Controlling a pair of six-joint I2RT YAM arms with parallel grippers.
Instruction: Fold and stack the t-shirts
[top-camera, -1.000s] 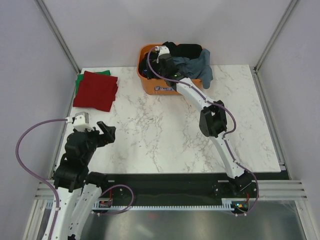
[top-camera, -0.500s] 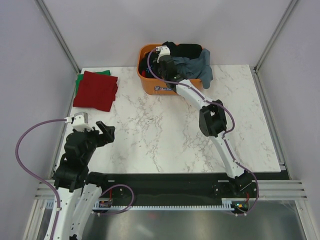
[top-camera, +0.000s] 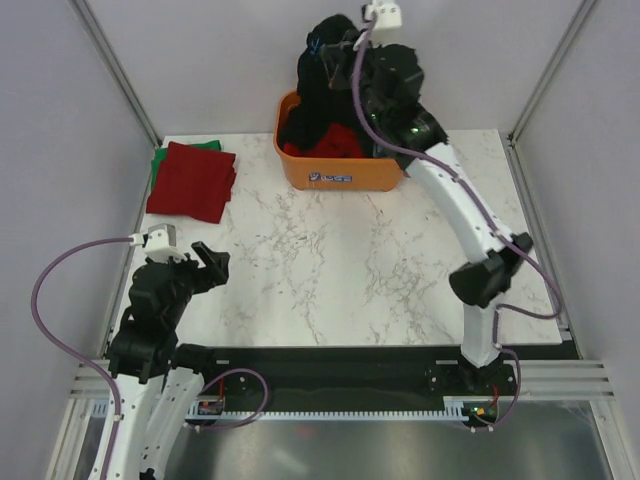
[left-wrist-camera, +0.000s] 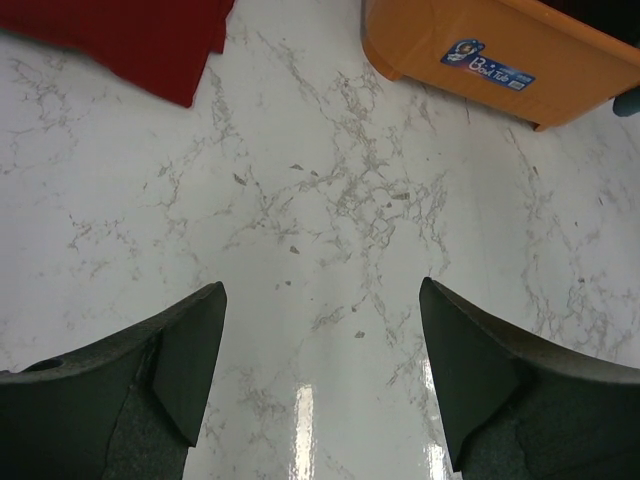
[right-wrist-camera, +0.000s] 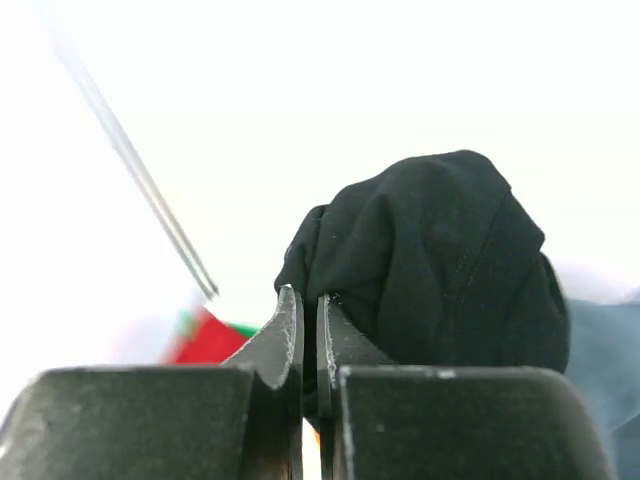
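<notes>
A black t-shirt (top-camera: 322, 80) hangs bunched above the orange basket (top-camera: 340, 176), with my right gripper (top-camera: 347, 45) shut on its top. In the right wrist view the jaws (right-wrist-camera: 311, 296) pinch a fold of that black cloth (right-wrist-camera: 440, 260). A dark red t-shirt (top-camera: 338, 141) still lies inside the basket. A folded dark red t-shirt (top-camera: 192, 182) lies on a green one (top-camera: 157, 166) at the table's far left. My left gripper (top-camera: 212, 262) hovers open over the near left of the table, its fingers (left-wrist-camera: 190, 340) wide apart around nothing.
The basket (left-wrist-camera: 480, 45) stands at the table's far edge, centre. The frame's metal posts rise at the far corners (top-camera: 115, 75). The folded dark red cloth (left-wrist-camera: 130, 35) lies ahead and left of my left gripper (left-wrist-camera: 320, 290).
My right gripper has shut on the black t-shirt in the basket and risen high above it, drawing the shirt up. The left arm has stayed put.
</notes>
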